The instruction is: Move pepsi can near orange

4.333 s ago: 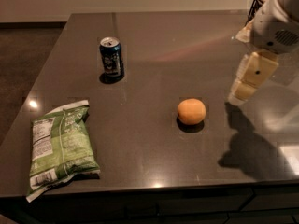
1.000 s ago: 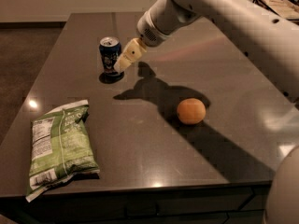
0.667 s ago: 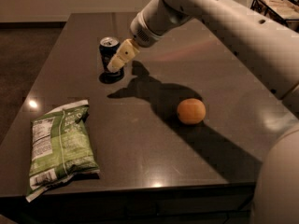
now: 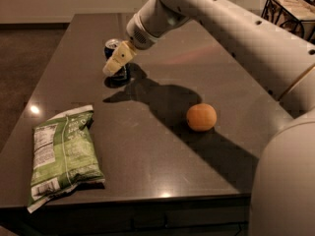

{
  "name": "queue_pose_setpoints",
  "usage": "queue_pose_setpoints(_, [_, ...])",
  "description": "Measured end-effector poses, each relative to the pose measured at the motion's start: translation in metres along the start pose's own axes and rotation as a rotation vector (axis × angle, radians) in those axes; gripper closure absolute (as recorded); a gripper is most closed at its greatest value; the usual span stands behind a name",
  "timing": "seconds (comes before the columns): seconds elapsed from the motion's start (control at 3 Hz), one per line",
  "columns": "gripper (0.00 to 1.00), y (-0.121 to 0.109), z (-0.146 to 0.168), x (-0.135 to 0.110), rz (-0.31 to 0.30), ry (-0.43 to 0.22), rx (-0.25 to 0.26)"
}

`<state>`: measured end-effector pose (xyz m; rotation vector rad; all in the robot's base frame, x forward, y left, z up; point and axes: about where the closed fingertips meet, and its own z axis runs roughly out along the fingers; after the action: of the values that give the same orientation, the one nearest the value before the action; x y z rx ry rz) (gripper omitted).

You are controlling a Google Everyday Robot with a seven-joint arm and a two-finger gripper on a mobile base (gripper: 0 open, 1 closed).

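At the far-left part of the counter (image 4: pixel 147 166), the gripper (image 4: pixel 114 64) now sits right over the pepsi can (image 4: pixel 112 45), covering its mid-body from the camera side. About 4 s ago it hung off the right edge, past the orange (image 4: pixel 201 117); 1 s ago it was just beside the can on the right. So the reach is basically done and you're at the grasp stage. The jaws are still wide open and just starting to close, not yet pinching the can.

Can, orange and chip bag (image 4: pixel 64 154) haven't shifted vs. the earlier views. The can stands upright, well apart from the orange, w/ the arm's shadow (image 4: pixel 162 102) lying btwn them. The carry itself hasn't started.

Re: materials:
- Can: smooth rigid cylinder, dark blue/black w/ a silver top. Prob. thin-walled, so squeeze gently.
- Orange: round w/ a matte skin. It could roll if bumped, so set the can down beside it, not against it.
- Counter: dark, flat and polished, w/ light spots reflecting off it. It's likely slick, so a nudged can may slide.
- Bag: green, crinkled and pillow-flat at front left, out of your path.
- Arm (image 4: pixel 221 18): smooth white shell, w/ a paler yellowish gripper end.
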<state>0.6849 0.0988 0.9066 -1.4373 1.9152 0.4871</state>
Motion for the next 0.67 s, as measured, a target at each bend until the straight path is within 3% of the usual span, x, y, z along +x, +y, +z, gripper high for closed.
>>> queue_pose_setpoints(0.67, [0.41,0.0106,-0.0021,-0.0101,-0.019,-0.019,-0.038])
